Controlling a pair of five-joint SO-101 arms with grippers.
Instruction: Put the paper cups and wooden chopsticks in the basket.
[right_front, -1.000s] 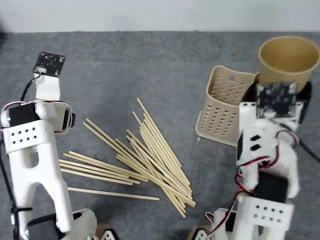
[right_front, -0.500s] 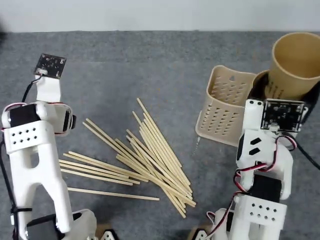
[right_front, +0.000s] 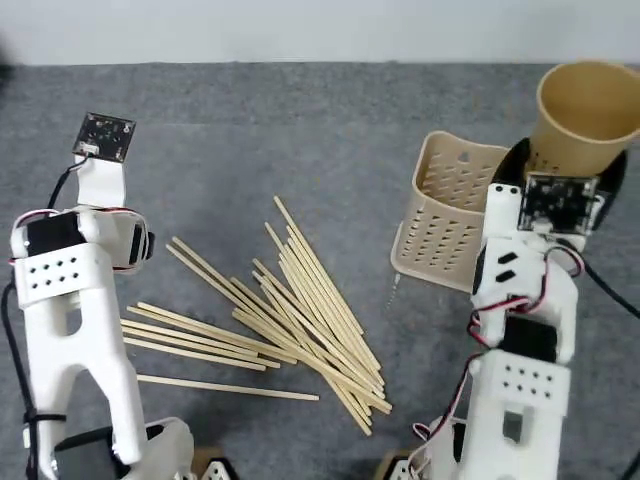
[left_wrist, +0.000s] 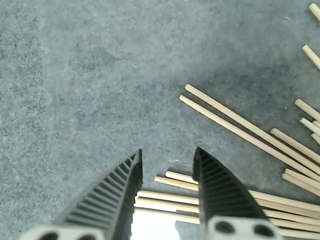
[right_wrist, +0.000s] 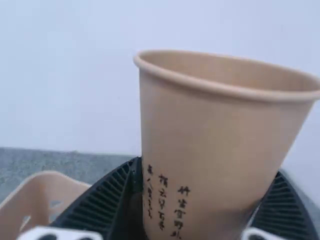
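Note:
My right gripper (right_front: 572, 168) is shut on a tan paper cup (right_front: 586, 115), held upright above the table just right of the beige perforated basket (right_front: 448, 212). The right wrist view has the paper cup (right_wrist: 215, 145) between the black fingers (right_wrist: 102, 200), with the basket's rim (right_wrist: 40, 195) to the left of it. Several wooden chopsticks (right_front: 290, 310) lie scattered on the grey mat in the middle. In the left wrist view my left gripper (left_wrist: 167, 162) is open above the mat, its tips near the ends of some chopsticks (left_wrist: 235, 122).
The grey mat (right_front: 300, 140) is bare behind the chopsticks and between the pile and the basket. A pale wall (right_front: 300, 30) runs along the far edge. The white arm bases stand at the near left (right_front: 70, 330) and near right (right_front: 520, 370).
The right arm has lowered the cup slightly and shifted it right, then eased it back slightly. The left arm has come down slightly.

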